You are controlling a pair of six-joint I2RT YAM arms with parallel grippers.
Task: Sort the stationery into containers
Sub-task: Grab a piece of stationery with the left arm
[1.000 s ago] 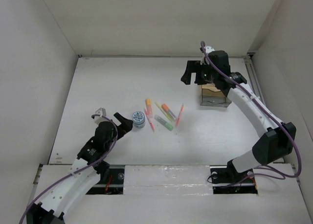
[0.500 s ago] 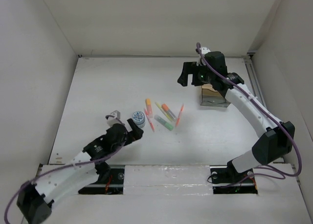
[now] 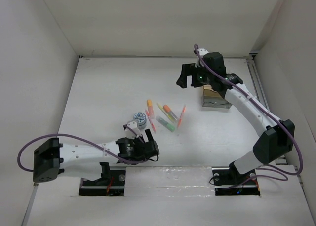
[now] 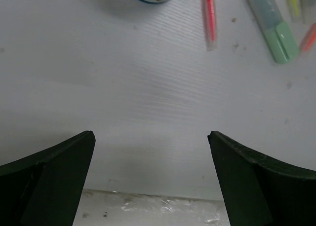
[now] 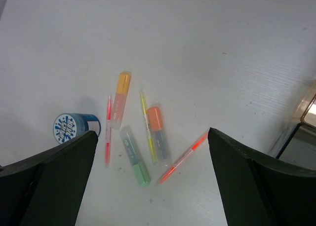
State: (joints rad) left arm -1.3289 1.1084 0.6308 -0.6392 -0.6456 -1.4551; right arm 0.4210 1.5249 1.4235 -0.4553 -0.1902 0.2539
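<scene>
Now the left hand [image 3: 151, 148] and right hand [image 3: 186, 80] both gape wide, empty.

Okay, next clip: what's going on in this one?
Two arms are sorting stationery, but neither holds anything at this moment. The left gripper is open, low over the table near its front edge, just short of the pens and markers and the blue-and-white tub. The right gripper is open in the air beside the clear organizer box. The pens and tub lie loose on the table.
</scene>
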